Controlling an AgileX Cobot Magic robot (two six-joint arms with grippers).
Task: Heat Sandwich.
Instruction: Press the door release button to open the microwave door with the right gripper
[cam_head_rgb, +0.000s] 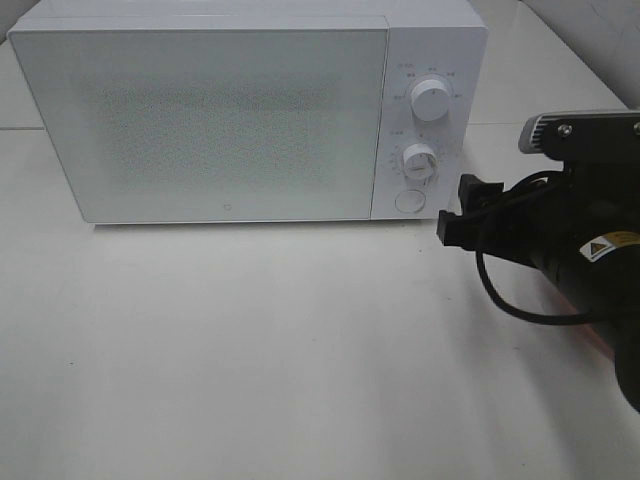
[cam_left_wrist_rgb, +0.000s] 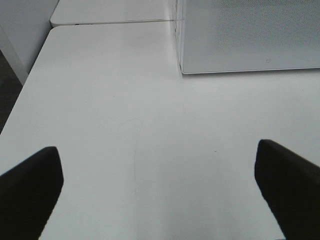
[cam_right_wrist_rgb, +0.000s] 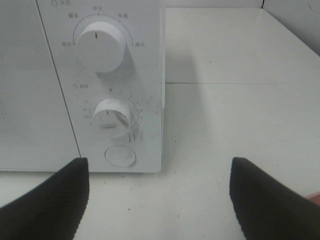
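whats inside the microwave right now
Cannot tell: the microwave door is shut and its dotted white panel hides the interior. No sandwich shows in any view.

The left gripper (cam_left_wrist_rgb: 156, 152) is spread wide, its 2 dark fingers (cam_left_wrist_rgb: 30, 190) showing only at the near corners, well apart and holding nothing. Between them lies the bare white table (cam_left_wrist_rgb: 100, 100), marked by a faint curved scratch (cam_left_wrist_rgb: 136, 150). The front lower corner of the white microwave (cam_left_wrist_rgb: 250, 35) stands on the table at the far side, its door dotted with fine mesh. A seam (cam_left_wrist_rgb: 110, 22) separates this tabletop from a 2nd one behind; dark floor (cam_left_wrist_rgb: 7, 90) shows beyond the table's edge
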